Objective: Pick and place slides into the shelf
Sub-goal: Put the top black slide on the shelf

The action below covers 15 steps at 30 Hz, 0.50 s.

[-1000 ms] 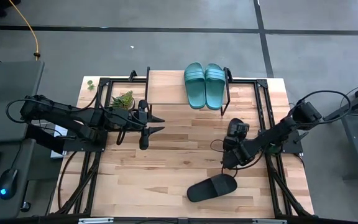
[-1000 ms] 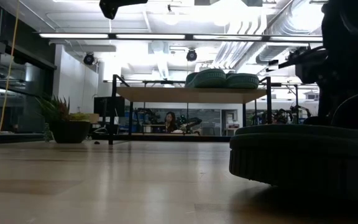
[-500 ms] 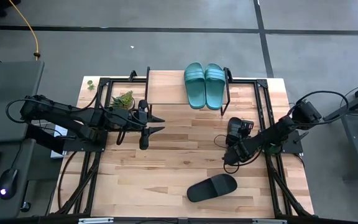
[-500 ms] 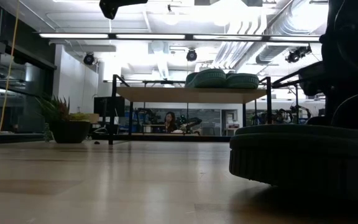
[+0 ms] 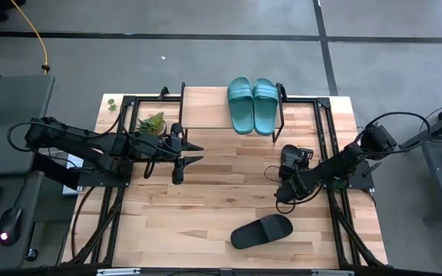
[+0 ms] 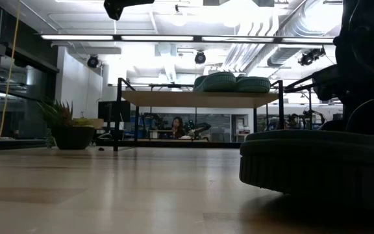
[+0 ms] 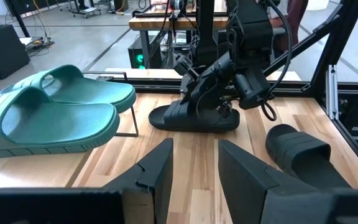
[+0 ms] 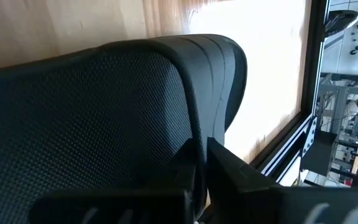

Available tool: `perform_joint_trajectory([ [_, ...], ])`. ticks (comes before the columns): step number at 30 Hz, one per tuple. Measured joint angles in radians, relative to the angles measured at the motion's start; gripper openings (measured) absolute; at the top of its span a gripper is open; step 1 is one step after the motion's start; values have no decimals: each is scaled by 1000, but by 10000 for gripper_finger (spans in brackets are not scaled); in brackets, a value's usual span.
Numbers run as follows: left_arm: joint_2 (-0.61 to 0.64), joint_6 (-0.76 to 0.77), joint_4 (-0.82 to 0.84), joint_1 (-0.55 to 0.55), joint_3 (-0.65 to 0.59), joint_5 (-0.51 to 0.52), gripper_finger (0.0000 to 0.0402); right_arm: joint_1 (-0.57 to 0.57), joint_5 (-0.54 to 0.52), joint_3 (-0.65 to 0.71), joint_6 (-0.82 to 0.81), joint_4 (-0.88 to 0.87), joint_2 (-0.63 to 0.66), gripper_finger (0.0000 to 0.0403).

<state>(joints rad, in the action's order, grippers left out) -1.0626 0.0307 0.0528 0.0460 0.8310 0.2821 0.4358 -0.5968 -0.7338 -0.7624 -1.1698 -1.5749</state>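
Two teal slides [image 5: 252, 104] lie side by side on the shelf [image 5: 206, 107], soles down; the low view shows them on its plank top [image 6: 200, 98]. One black slide [image 7: 194, 118] lies on the table right of centre, under my right gripper [image 7: 211, 99], which is shut on its strap. The other black slide [image 5: 262, 230] lies near the front edge, close to the low camera [image 6: 317, 162]. My left gripper [image 5: 190, 151] hovers open left of centre, nothing between its fingers [image 7: 194, 165]. My right gripper pinches the edge of the black slide's ribbed strap [image 8: 199, 134] between its two shut fingers [image 8: 229, 171]. It comes slanting down from the table's right side. The slide lies flat, its sole on the table [image 7: 166, 124].
A small potted plant [image 5: 152, 123] stands at the far left beside the shelf's black frame [image 5: 183, 96]. Black rails [image 5: 328, 138] run along the table's right and left sides. Bare wood [image 5: 206, 199] lies between the arms.
My right gripper has shifted a little toward the table's far edge and sunk slightly over the black slide. Both black slides and the teal pair lie where they were.
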Motion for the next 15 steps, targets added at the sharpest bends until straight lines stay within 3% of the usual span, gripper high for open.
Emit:
perform_joint_trajectory([
  [15, 0, 0, -3, 0, 0, 0, 113, 0, 11, -54, -6, -23, 0, 1],
])
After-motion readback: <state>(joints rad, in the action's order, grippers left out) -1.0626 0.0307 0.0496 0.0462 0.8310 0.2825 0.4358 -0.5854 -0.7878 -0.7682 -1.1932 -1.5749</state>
